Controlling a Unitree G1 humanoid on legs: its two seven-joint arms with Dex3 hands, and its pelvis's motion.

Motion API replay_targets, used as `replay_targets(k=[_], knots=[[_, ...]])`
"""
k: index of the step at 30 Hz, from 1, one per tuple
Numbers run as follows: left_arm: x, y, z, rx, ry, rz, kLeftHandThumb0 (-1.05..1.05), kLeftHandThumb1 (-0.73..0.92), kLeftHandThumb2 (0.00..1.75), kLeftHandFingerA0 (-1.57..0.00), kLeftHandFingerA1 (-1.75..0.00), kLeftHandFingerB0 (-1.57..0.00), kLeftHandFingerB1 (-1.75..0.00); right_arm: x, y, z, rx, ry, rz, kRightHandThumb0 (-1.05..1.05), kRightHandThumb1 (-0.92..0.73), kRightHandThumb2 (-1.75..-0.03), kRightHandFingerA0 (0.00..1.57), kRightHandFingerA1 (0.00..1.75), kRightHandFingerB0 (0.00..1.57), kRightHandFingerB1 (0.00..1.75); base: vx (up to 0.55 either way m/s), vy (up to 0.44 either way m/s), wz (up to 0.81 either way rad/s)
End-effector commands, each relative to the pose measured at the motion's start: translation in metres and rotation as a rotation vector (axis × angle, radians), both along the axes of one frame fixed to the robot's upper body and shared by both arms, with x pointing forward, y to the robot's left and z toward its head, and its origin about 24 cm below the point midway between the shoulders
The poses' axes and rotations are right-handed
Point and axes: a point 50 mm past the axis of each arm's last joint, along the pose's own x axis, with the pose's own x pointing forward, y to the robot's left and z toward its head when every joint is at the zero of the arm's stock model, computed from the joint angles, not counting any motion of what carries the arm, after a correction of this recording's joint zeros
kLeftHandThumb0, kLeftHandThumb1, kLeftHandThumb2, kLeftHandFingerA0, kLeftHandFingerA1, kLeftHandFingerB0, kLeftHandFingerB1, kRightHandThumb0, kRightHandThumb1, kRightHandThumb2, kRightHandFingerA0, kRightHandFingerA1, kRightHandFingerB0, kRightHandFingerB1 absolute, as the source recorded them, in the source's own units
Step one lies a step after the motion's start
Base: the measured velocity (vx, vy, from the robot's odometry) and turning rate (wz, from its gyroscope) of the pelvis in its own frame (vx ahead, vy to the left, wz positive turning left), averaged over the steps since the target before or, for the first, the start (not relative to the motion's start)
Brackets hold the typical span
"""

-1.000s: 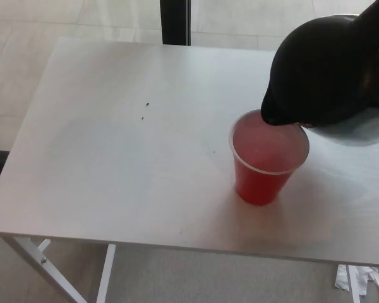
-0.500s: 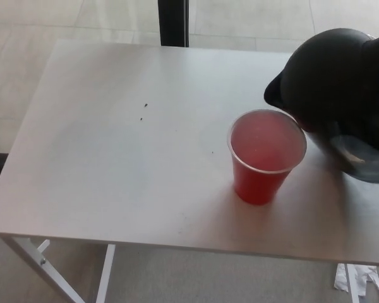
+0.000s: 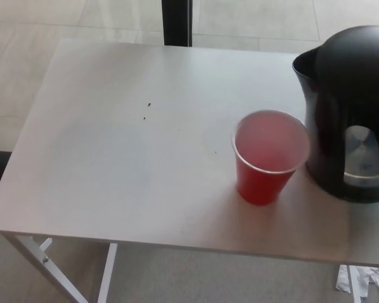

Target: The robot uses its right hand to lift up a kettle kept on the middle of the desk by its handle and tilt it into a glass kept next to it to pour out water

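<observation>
A black kettle stands upright on the white desk at the right edge of the head view, its spout pointing left and a grey level window facing me. Just left of it stands a red plastic cup, close to the kettle's base, with a pale reddish inside. The kettle's handle lies beyond the picture's right edge. Neither of my hands shows in the frame.
The desk's front edge runs along the bottom, with white legs below at the left. A dark post stands behind the far edge. Scraps of white paper lie on the floor at lower right.
The kettle has swung back from its tilt over the cup to upright and now rests on the desk to the cup's right. The cup has stayed put.
</observation>
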Motion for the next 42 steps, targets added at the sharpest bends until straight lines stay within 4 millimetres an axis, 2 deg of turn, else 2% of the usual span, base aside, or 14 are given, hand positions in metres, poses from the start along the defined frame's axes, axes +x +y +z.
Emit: replay_targets(k=[1, 7, 9, 13, 16, 17, 21, 25, 27, 31, 32, 39, 40, 42], knots=[[-0.013, 0.006, 0.001, 0.002, 0.005, 0.022, -1.05, 0.61, 0.78, -1.24, -0.83, -1.04, -0.96, -0.009, -0.041, -0.008, 0.382, 0.039, -0.136, -0.25, -0.44, -1.19, 1.29, 1.45, 1.05, 1.3, 0.0, 0.0, 0.0], [-0.013, 0.004, -0.003, -0.006, 0.014, 0.03, -1.05, 0.62, 0.79, -1.29, -0.81, -1.05, -0.96, -0.017, -0.056, -0.025, 0.442, 0.082, -0.224, -0.18, -0.4, -1.22, 1.01, 1.75, 0.87, 1.57, 0.0, 0.0, 0.0], [-0.013, 0.004, -0.005, -0.018, 0.01, 0.03, -1.05, 0.63, 0.79, -1.3, -0.78, -1.04, -0.95, -0.022, -0.059, -0.041, 0.459, 0.15, -0.246, -0.25, -0.46, -1.14, 1.27, 1.41, 1.01, 1.23, 0.0, 0.0, 0.0], [-0.012, 0.003, -0.005, -0.009, 0.005, 0.019, -1.05, 0.63, 0.79, -1.25, -0.82, -1.04, -0.96, -0.026, -0.056, -0.049, 0.484, 0.204, -0.162, -0.14, -0.53, -1.07, 0.97, 1.68, 0.88, 1.13, 0.0, 0.0, 0.0], [-0.012, 0.003, -0.004, -0.007, 0.005, 0.019, -1.05, 0.65, 0.79, -1.24, -0.83, -1.01, -0.99, -0.026, -0.054, -0.051, 0.494, 0.254, -0.06, -0.31, -0.7, -0.6, 0.85, 1.49, 0.54, 0.48, 0.0, 0.0, 0.0], [-0.011, 0.003, -0.003, -0.001, 0.012, 0.017, -1.05, 0.48, 1.11, -1.31, -0.74, -0.97, -1.02, -0.027, -0.054, -0.054, 0.48, 0.297, -0.012, -0.33, -0.68, -0.62, 0.79, 1.33, 0.51, 0.45, 0.0, 0.0, 0.0], [-0.011, 0.003, -0.003, -0.002, 0.012, 0.02, -1.05, 0.63, 0.79, -1.28, -0.79, -1.01, -0.99, -0.03, -0.054, -0.056, 0.455, 0.4, 0.073, -0.43, -0.71, -0.63, 0.8, 0.76, 0.32, 0.34, 0.0, 0.0, 0.0], [-0.012, 0.003, -0.004, 0.002, 0.011, 0.02, -1.05, 0.64, 0.79, -1.3, -0.77, -1.04, -0.96, -0.038, -0.055, -0.054, 0.307, 0.62, 0.263, -0.75, -0.44, -0.84, 0.0, 0.19, 0.0, 0.09, 0.0, 0.0, 0.0], [-0.014, 0.003, -0.004, -0.002, 0.012, 0.019, -1.05, 0.63, 0.79, -1.22, -0.85, -1.02, -0.98, -0.042, -0.056, -0.054, 0.312, 0.701, 0.353, -0.78, -0.41, -0.77, 0.0, 0.0, 0.0, 0.0, 0.0, 0.0, 0.0], [-0.017, 0.005, -0.003, 0.012, 0.027, 0.014, -1.05, 0.47, 1.13, -1.14, -0.9, -0.99, -1.03, -0.047, -0.055, -0.05, 0.26, 0.756, 0.415, -0.85, -0.5, -0.56, 0.0, 0.0, 0.0, 0.0, 0.0, 0.0, 0.0], [-0.017, 0.005, -0.003, 0.001, 0.021, 0.021, -1.05, 0.63, 0.79, -1.15, -0.92, -1.01, -1.01, -0.048, -0.056, -0.048, 0.234, 0.739, 0.412, -0.92, -0.52, -0.57, 0.0, 0.0, 0.0, 0.0, 0.0, 0.0, 0.0], [-0.017, 0.005, -0.003, -0.004, 0.018, 0.028, -1.05, 0.63, 0.79, -1.23, -0.85, -1.03, -0.98, -0.055, -0.071, -0.029, 0.224, 0.74, 0.409, -0.95, -0.52, -0.57, 0.0, 0.0, 0.0, 0.0, 0.0, 0.0, 0.0], [-0.017, 0.004, -0.003, -0.006, 0.015, 0.027, -1.05, 0.46, 1.1, -1.28, -0.77, -1.05, -0.96, -0.057, -0.073, -0.027, 0.22, 0.74, 0.413, -0.95, -0.53, -0.58, 0.0, 0.0, 0.0, 0.0, 0.0, 0.0, 0.0], [-0.017, 0.005, -0.003, -0.006, 0.016, 0.026, -1.05, 0.63, 0.79, -1.25, -0.83, -1.02, -0.98, -0.064, -0.08, -0.018, 0.255, 0.751, 0.417, -0.97, -0.58, -0.92, 0.0, 0.07, 0.0, 0.01, 0.0, 0.0, 0.0]])
